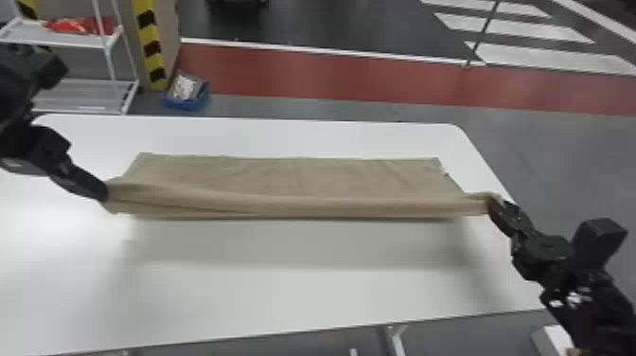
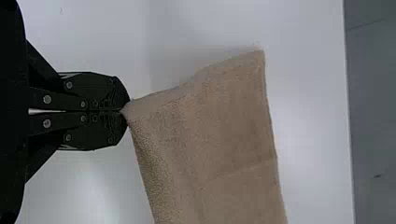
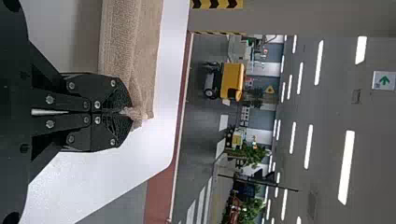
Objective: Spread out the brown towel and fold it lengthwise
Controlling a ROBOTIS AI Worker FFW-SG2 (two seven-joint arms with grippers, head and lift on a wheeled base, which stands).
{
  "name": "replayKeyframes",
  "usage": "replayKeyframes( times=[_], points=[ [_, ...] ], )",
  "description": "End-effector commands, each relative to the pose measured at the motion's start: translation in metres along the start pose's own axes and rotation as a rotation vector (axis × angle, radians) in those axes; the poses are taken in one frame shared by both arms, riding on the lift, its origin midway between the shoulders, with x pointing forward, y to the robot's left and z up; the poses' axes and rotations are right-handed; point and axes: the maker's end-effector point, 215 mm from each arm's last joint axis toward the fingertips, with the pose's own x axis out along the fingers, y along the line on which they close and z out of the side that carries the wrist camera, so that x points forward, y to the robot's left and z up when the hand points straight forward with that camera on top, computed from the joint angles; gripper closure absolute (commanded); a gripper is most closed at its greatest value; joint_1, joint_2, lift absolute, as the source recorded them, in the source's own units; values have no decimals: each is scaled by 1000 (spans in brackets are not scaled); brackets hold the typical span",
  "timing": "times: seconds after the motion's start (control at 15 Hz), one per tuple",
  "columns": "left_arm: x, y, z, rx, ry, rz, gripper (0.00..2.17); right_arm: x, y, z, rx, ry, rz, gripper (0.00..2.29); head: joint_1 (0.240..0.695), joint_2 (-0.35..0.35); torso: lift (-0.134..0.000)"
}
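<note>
A red floor strip (image 1: 331, 75) crosses the upper part of the head view, with a blue bin (image 1: 187, 102) at the upper left, just beyond the white table (image 1: 303, 298). The brown towel (image 1: 293, 177) lies across the middle of the frame, its far part flat on the tabletop and its near side raised in a long roll over a soft shadow. The spreading appears to be in hand, the lengthwise fold still to come. The left gripper (image 2: 125, 110) has its fingers pinched together on one near corner, at the left of the frame; the right gripper (image 3: 122, 111) is clamped on the other, at the right. The towel spans the space between them, its flat part lying beyond both toward the top of the frame. The next move calls for letting go of the left corner while the right gripper keeps hold, to lay the towel flat on the table.
</note>
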Motion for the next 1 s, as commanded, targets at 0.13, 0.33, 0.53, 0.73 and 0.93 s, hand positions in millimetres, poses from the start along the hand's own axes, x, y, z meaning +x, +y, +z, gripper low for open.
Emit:
replayKeyframes(
  times=[0.13, 0.33, 0.53, 0.73, 0.93],
  points=[
    [20, 10, -31, -39, 63, 14, 1541, -13, 2, 8, 10, -63, -4, 1663, 695, -164, -120],
    [26, 11, -46, -79, 60, -31, 1433, -18, -7, 10, 22, -72, -18, 1663, 695, -166, -120],
    [25, 16, -57, -82, 57, -38, 313, -20, -12, 13, 24, -73, -24, 1663, 695, -177, -120],
    [14, 22, -61, -103, 22, -70, 80, -20, -10, 10, 32, -67, -23, 1663, 695, -176, -120],
    [1, 29, -68, -153, -62, -123, 80, -20, 3, 12, 37, -73, -7, 1663, 695, -163, -120]
  ],
)
